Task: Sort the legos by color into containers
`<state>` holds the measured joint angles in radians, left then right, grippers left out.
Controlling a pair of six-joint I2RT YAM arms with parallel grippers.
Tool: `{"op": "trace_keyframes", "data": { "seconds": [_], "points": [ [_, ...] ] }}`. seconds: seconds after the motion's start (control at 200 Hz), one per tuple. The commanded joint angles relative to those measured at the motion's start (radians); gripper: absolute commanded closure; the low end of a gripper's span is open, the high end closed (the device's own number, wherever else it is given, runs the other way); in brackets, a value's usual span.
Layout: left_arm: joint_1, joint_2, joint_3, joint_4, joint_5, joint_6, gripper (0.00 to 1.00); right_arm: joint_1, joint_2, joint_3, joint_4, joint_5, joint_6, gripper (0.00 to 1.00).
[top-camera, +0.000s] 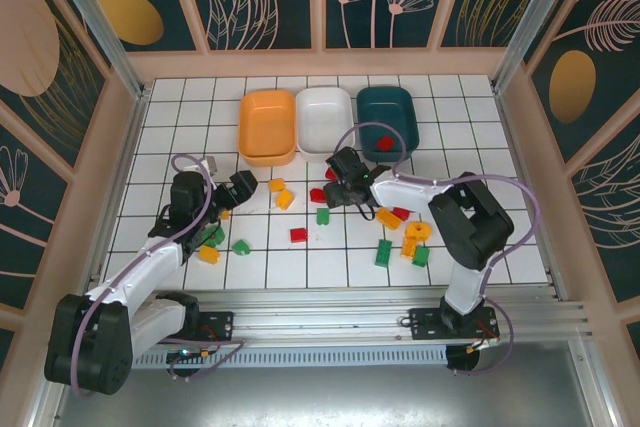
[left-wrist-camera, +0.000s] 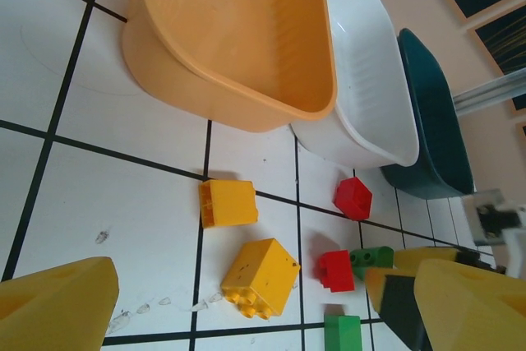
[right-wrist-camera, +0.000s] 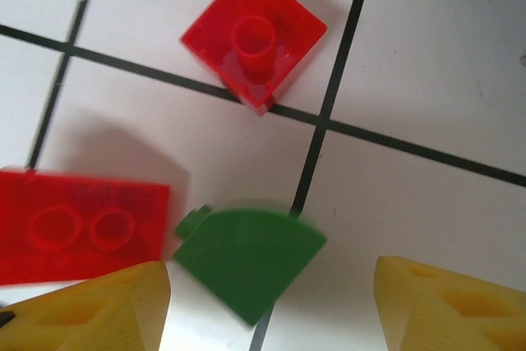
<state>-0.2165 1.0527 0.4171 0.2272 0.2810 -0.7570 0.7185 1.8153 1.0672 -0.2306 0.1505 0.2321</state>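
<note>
Right tool [right-wrist-camera: 271, 310]: fingers apart, with a green brick [right-wrist-camera: 246, 260] lying unclamped on the counter [right-wrist-camera: 427, 63] between them. A blurred two-stud red brick [right-wrist-camera: 82, 223] just beside it is cut off by the frame's left edge. A square red brick [right-wrist-camera: 253, 34] lies beyond.

Left tool [left-wrist-camera: 246, 302]: fingers apart, over a yellow brick [left-wrist-camera: 259, 277]. Farther out, side by side, stand the orange tub [left-wrist-camera: 230, 96], white tub [left-wrist-camera: 362, 121] and teal tub [left-wrist-camera: 431, 129].

From above, the orange and white tubs show bare floors, and the teal tub holds one small red piece [top-camera: 384, 143]. In the left wrist view the white tub's wall hides the teal tub's inside.
</note>
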Motion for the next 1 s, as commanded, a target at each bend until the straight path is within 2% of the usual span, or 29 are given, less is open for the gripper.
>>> {"op": "trace_keyframes", "data": {
  "seconds": [0.0,0.125,0.28,0.43,0.495,0.661,0.776,0.861,0.996],
  "points": [
    [-0.006,-0.008,0.009,0.001,0.019,0.006,0.07,-0.020,0.042,0.031,0.038,-0.018,-0.059,0.34],
    [-0.005,-0.004,0.014,0.001,0.020,0.006,0.06,-0.053,0.080,0.047,0.075,0.009,-0.075,0.40],
    [-0.005,0.004,0.022,0.002,0.020,0.001,0.07,-0.078,0.101,0.061,0.096,-0.032,-0.102,0.50],
    [-0.005,0.012,0.025,0.001,0.014,0.006,0.06,-0.078,0.094,0.049,0.086,-0.047,-0.096,0.71],
    [-0.005,0.014,0.026,0.004,0.015,0.004,0.06,-0.077,0.073,0.036,0.083,-0.052,-0.081,0.77],
    [-0.005,0.028,0.035,0.006,0.018,0.013,0.06,-0.055,-0.043,0.036,0.075,-0.030,-0.040,0.80],
    [-0.008,0.063,0.043,0.003,0.028,0.021,0.09,-0.048,-0.088,0.111,0.069,0.000,-0.019,0.80],
    [-0.047,0.097,0.067,-0.031,0.001,0.050,0.10,-0.064,-0.037,0.202,0.073,0.030,-0.030,0.80],
    [-0.155,0.159,0.120,-0.089,-0.069,0.098,0.10,-0.102,0.157,0.439,0.025,0.042,-0.053,0.80]
  ]
}}
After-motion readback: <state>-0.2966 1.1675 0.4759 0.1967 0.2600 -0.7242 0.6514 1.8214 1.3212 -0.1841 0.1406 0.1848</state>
